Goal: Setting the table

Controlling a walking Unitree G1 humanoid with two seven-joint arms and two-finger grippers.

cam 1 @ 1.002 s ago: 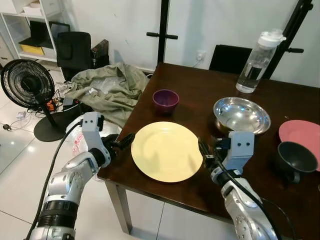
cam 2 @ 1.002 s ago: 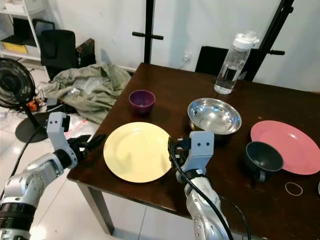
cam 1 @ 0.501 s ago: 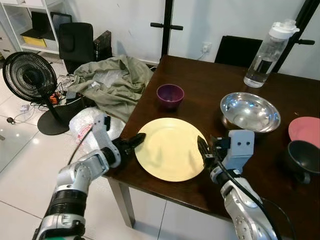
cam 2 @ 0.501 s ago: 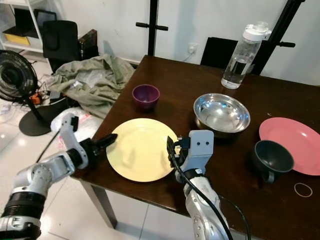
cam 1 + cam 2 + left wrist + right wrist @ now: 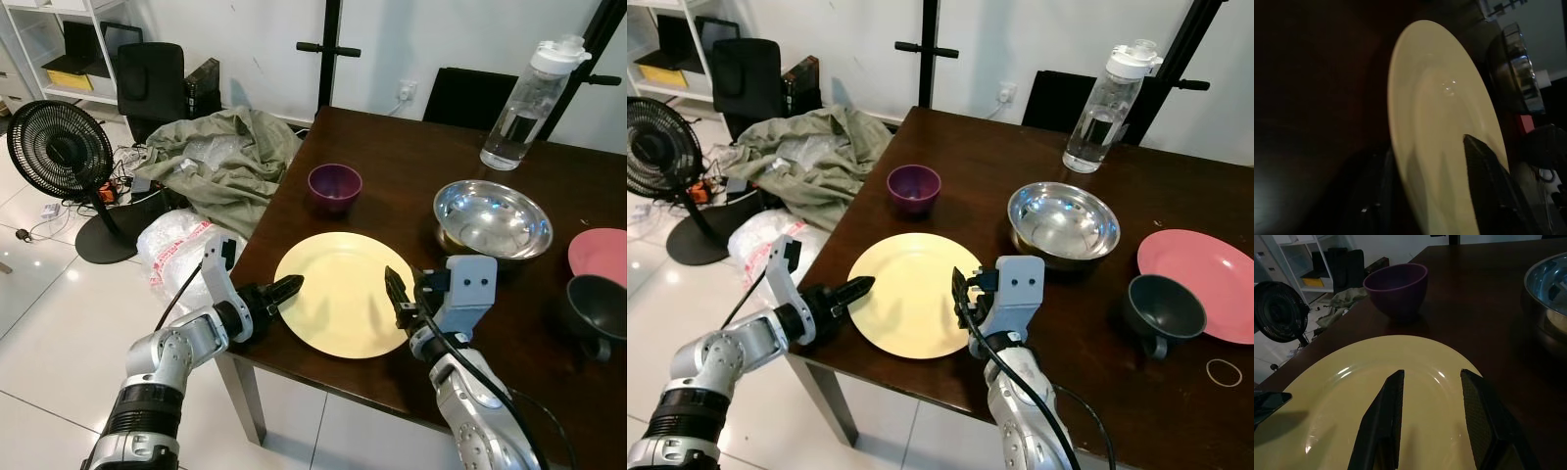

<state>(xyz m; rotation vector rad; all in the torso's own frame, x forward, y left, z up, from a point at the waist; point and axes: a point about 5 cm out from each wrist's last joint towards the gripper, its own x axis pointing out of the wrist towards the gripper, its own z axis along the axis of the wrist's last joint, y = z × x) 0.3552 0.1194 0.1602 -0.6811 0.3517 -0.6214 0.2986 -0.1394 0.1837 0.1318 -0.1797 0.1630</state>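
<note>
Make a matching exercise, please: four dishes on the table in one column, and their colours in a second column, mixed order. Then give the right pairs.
Things:
1. plate between the two grippers
2. small bowl
3. large bowl near the water bottle
4. plate at the table's right edge

Colours:
A. pink
B. shiny silver
C. pale yellow
D. purple

Pairs: 1-C, 2-D, 3-B, 4-A
</note>
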